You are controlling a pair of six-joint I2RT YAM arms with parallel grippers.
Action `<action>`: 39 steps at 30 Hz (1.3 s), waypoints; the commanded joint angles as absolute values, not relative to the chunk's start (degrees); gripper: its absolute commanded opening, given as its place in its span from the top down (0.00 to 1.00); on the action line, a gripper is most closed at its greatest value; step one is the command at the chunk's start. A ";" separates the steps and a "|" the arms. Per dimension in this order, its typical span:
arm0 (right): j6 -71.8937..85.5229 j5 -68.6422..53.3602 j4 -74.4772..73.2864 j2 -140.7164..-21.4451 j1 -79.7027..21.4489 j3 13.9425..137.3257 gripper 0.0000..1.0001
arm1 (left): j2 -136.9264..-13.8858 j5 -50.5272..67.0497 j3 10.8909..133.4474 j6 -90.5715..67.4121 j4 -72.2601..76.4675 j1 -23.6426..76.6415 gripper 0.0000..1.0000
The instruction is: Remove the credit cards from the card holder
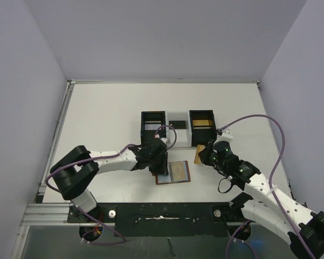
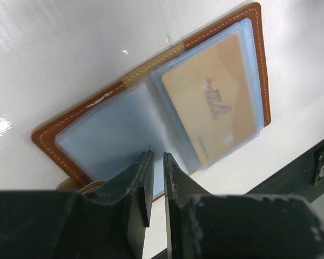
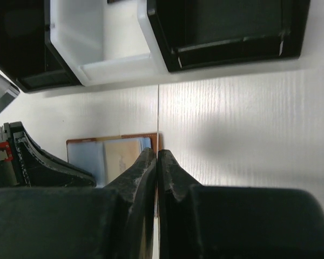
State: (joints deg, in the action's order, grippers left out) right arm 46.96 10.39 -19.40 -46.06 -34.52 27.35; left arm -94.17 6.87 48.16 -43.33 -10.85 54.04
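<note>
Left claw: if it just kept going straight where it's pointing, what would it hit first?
The left claw points at the open card holder, so it would probably first meet the empty clear pocket beside the gold card. It looks nearly touching, but depth is unclear.

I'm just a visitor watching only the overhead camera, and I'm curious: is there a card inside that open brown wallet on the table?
Observer: Yes. The left wrist camera shows one gold card tucked into the card holder, behind clear plastic.
Operator: And what's going on at the right side?
Observer: The wrist camera there shows the right gripper shut on a second gold card, seen edge-on.
Operator: And on the left?
Observer: The left gripper hangs over the card holder's edge, fingers almost together. I cannot tell whether they pinch anything.
</note>
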 commanded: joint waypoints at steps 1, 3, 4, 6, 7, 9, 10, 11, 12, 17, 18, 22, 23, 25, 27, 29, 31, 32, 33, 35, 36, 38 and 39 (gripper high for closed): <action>40.42 18.31 -19.04 -43.48 -34.15 32.70 1.00 | -90.45 3.35 48.84 -42.23 -13.62 53.44 0.87; 36.18 20.94 -17.84 -42.56 -34.17 33.91 1.00 | -88.74 4.04 49.08 -41.98 -13.07 53.44 0.87; 32.61 21.80 -16.36 -42.11 -34.20 34.45 1.00 | -87.76 4.36 49.28 -41.81 -12.78 53.44 0.86; 27.03 24.16 -13.38 -41.53 -34.15 35.68 1.00 | -85.81 5.12 49.54 -41.47 -11.98 53.48 0.84; 24.80 25.86 -12.60 -41.69 -33.95 36.63 1.00 | -84.83 5.07 49.70 -41.35 -11.74 53.44 0.83; 21.10 29.53 -11.34 -43.05 -33.38 38.53 1.00 | -82.85 5.01 49.70 -41.05 -11.04 53.44 0.80; 19.38 30.25 -10.83 -43.99 -32.75 39.52 1.00 | -81.89 4.82 49.60 -40.95 -10.80 53.39 0.79; 17.80 29.59 -10.23 -44.99 -31.79 40.46 1.00 | -80.88 4.54 49.33 -40.96 -10.62 53.31 0.77; 16.40 27.78 -9.47 -46.08 -30.45 41.24 1.00 | -79.91 4.25 49.02 -40.88 -10.44 53.19 0.75; 17.66 6.53 -5.25 -51.67 -16.20 44.75 1.00 | -73.99 3.67 44.90 -42.13 -8.97 51.15 0.67; 17.75 1.37 -3.20 -52.86 -12.75 44.74 1.00 | -73.05 3.84 44.10 -42.49 -8.84 50.46 0.66; 9.82 -8.71 0.00 -60.10 -9.62 46.79 1.00 | -69.04 5.18 41.25 -43.70 -8.17 47.27 0.62; 6.21 -8.95 0.02 -61.92 -10.12 47.65 1.00 | -68.01 5.45 40.63 -43.80 -8.03 46.60 0.61; -2.25 -7.98 0.62 -64.99 -11.48 48.21 1.00 | -65.72 5.43 39.55 -43.98 -8.14 45.41 0.60; -14.70 -8.99 -0.03 -67.54 -13.96 48.61 1.00 | -63.83 5.45 38.57 -43.97 -8.46 44.35 0.59; -24.37 -5.69 -0.51 -69.74 -16.90 48.90 1.00 | -62.39 5.53 37.93 -43.88 -9.00 43.30 0.58; -29.81 -5.05 -1.65 -72.90 -17.61 50.49 1.00 | -61.57 5.52 37.88 -43.61 -9.75 42.71 0.58; -32.42 -5.42 -3.21 -74.60 -17.63 51.71 1.00 | -61.27 5.45 37.88 -43.55 -10.05 42.45 0.57; -36.49 -6.82 -4.62 -76.05 -17.72 52.75 1.00 | -60.90 5.44 36.62 -43.59 -10.27 42.25 0.57; -40.59 -8.75 -4.54 -78.19 -17.71 53.34 1.00 | -60.11 5.67 35.98 -43.64 -10.44 41.90 0.56; -42.08 -9.68 -3.50 -79.37 -17.56 53.30 1.00 | -59.75 5.83 35.72 -43.72 -10.46 41.71 0.55; -45.34 -9.94 -3.54 -81.09 -17.48 53.79 1.00 | -59.08 6.15 35.46 -43.68 -10.69 41.28 0.52; -46.65 -10.27 -4.04 -81.92 -17.51 54.30 1.00 | -58.86 6.38 35.53 -43.75 -10.98 40.94 0.49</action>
